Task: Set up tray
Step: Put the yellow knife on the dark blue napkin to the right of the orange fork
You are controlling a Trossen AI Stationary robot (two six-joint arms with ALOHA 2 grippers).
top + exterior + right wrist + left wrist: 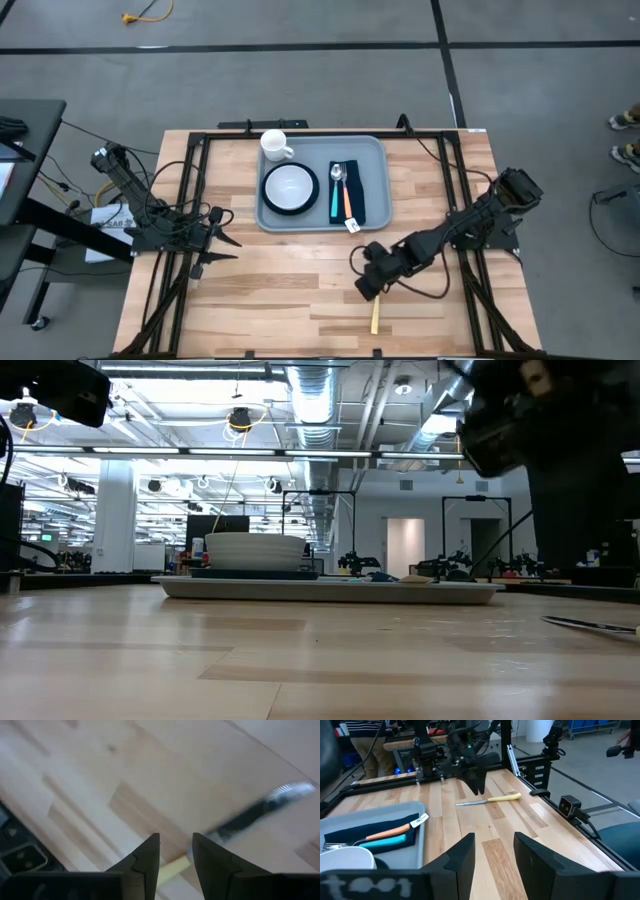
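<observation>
The light grey-blue tray [322, 180] lies at the table's far middle. It carries a white mug [275, 145], a white bowl on a dark plate [291, 187], and a dark napkin [347, 192] with a spoon and a fork on it. A yellow-handled knife [490, 799] lies flat on the bare wood nearer the front. My right gripper [176, 851] hovers open above the knife, pointing steeply down, where handle [169, 868] meets blade [250, 817]. My left gripper [494, 847] waits open at the table's left, aimed across the wood.
Black frame rails [190, 190] run along the table's left, right and far sides. A small camera block [568, 806] sits at the table's edge. Bare wood [290, 300] lies between the tray and the near edge. People stand in the room beyond.
</observation>
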